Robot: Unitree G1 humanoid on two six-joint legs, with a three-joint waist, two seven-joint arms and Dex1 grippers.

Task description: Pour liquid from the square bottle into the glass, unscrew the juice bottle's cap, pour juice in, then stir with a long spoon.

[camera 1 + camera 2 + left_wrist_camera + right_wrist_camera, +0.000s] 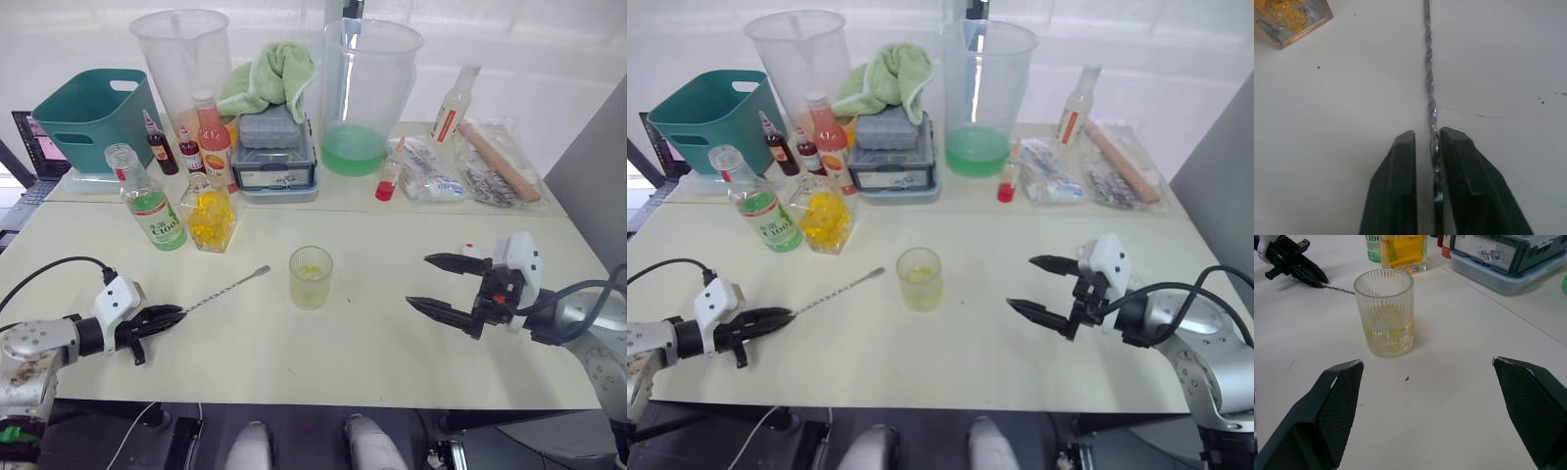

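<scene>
Though partly pinched, long spoon point(1429, 83) visible.

A pale cream table point(392, 333) fills most of the frame, with a seam running across it in the upper half. Behind it, along the top, a white wall point(549, 49) glows in bright, even light. A grey panel point(598, 166) stands at the right edge. At the far left a laptop point(27, 137) shows beside dark floor. Cables point(147, 426) hang under the table's near edge at lower left.
</scene>
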